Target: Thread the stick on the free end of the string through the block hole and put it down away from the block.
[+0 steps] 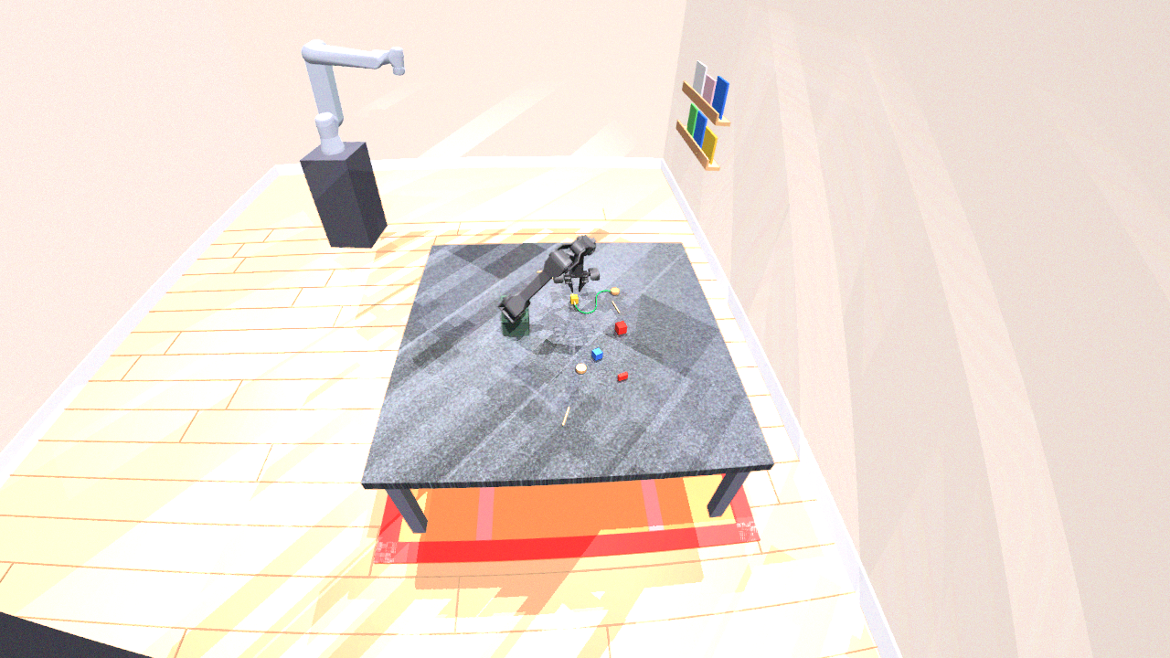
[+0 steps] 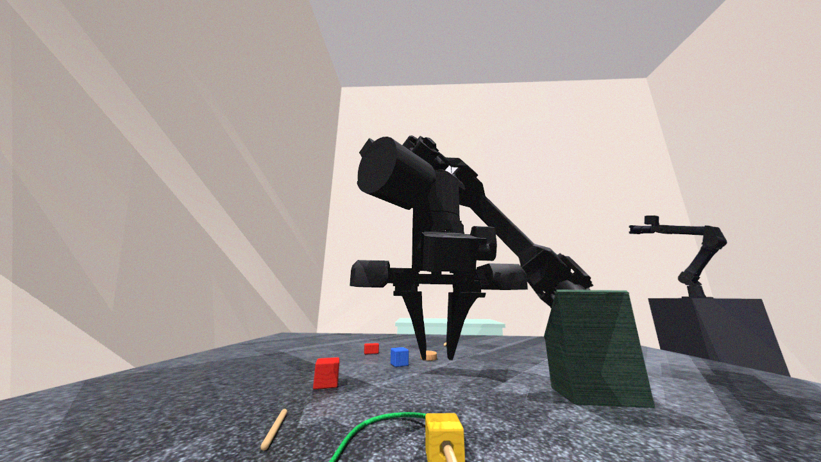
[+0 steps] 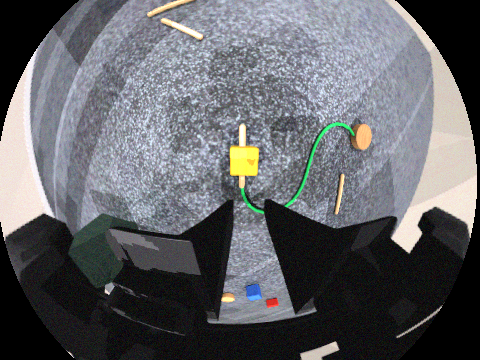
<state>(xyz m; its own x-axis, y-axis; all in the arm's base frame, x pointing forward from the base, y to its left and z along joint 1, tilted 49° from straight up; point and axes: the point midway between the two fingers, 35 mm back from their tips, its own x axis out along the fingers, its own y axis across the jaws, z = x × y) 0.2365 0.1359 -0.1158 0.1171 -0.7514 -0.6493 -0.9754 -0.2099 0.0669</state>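
Note:
The yellow block (image 1: 574, 299) (image 2: 444, 422) (image 3: 244, 162) is on the table. The string's stick (image 2: 451, 454) (image 3: 242, 134) runs through its hole; the longer end sticks out on the far side in the wrist view, a short end on the side nearer my fingers. The green string (image 1: 595, 302) (image 2: 372, 418) (image 3: 306, 170) curves from that short end to the round wooden button (image 1: 615, 291) (image 3: 364, 137). My gripper (image 1: 576, 291) (image 2: 437, 357) (image 3: 248, 204) is partly open and empty, pointing down above the table, near the string side of the block. The stick's middle is hidden in the block.
A loose stick (image 1: 616, 307) (image 2: 274, 428) (image 3: 340, 194) lies near the button; two more (image 3: 182, 29) (image 3: 170, 7) lie beyond the block. A red cube (image 1: 621, 328) (image 2: 326, 373), blue cube (image 1: 597, 354) (image 3: 253, 292) and second button (image 1: 580, 368) stand apart. A dark green block (image 2: 600, 344) (image 3: 95, 250) is by the arm's base.

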